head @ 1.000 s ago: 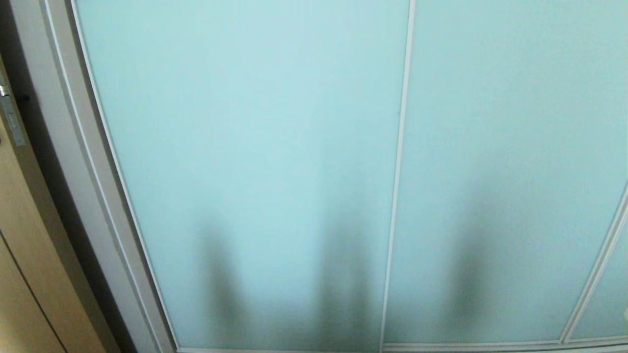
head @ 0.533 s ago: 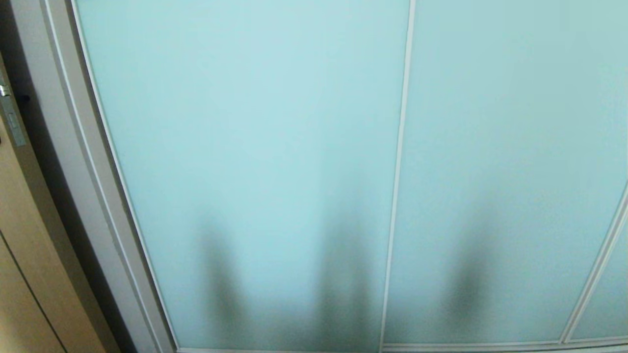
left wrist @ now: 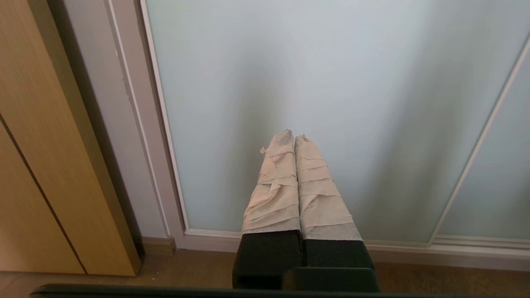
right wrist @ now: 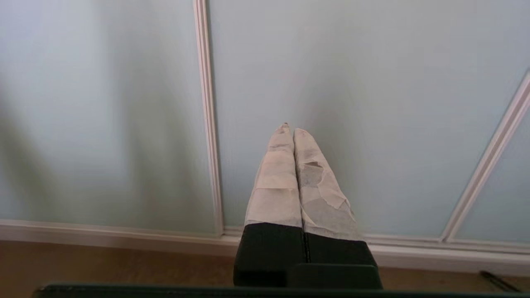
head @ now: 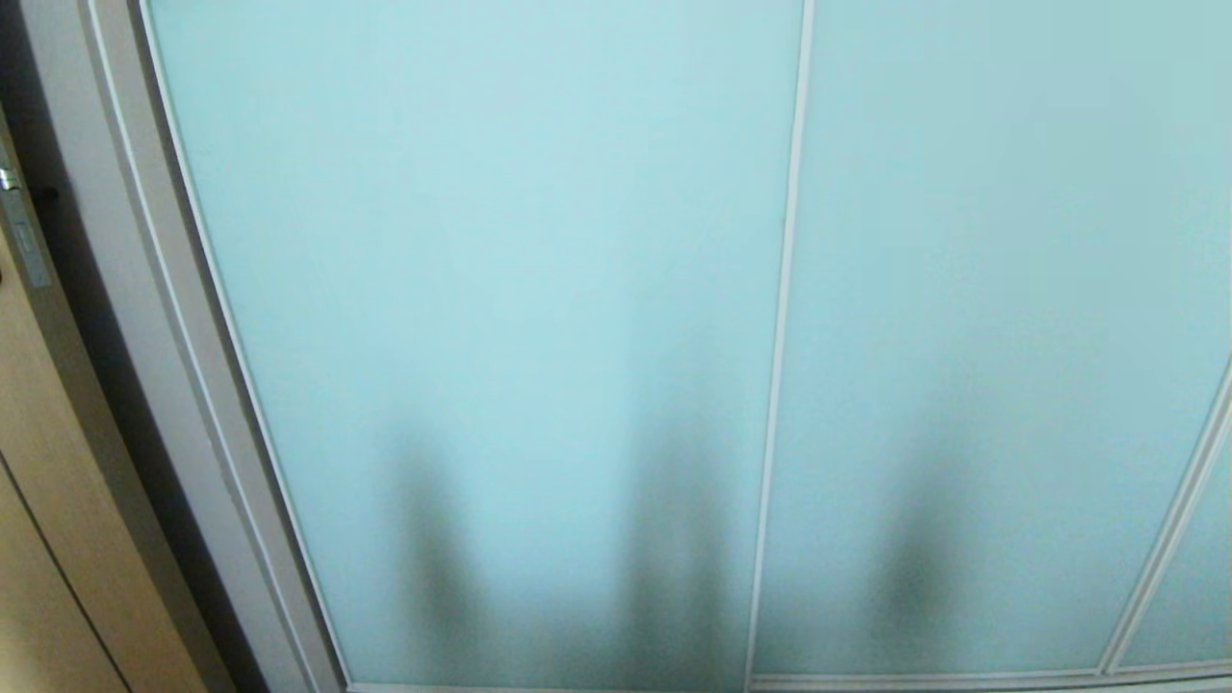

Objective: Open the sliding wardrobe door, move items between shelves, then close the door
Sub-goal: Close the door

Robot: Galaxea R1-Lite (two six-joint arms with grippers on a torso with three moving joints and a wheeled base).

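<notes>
- While the sliding wardrobe door fills most of the head view, we find ourselves at the very outset: it stands fully across the opening, so no shelves and no clothing can be seen, only three dim upright shadows low on the frosted glass. Neither gripper shows here. The pale aqua panel runs tall, its long axis upright, with a thin pale frame strip climbing alongside it and a grey side frame on the left; beyond that sits the wooden door.
- From the left wrist, we see the left gripper hanging low before the glass, close to the bottom rail and the wooden floor. Its tape-wrapped fingers are pressed together, holding nothing. It points at the panel's lower part, near the left side frame.
- From the right wrist, we have the right gripper in the same low pose, taped fingers closed together and empty, aimed at the glass just beside the upright strip, with a second strip off to the other side.
- Our call: the opening step is in hand and nothing is touched yet. Next, we reckon one gripper must rise, press on a frame edge or the glass, and push sideways along the rail, since the smooth panel offers no handle we can make out.
</notes>
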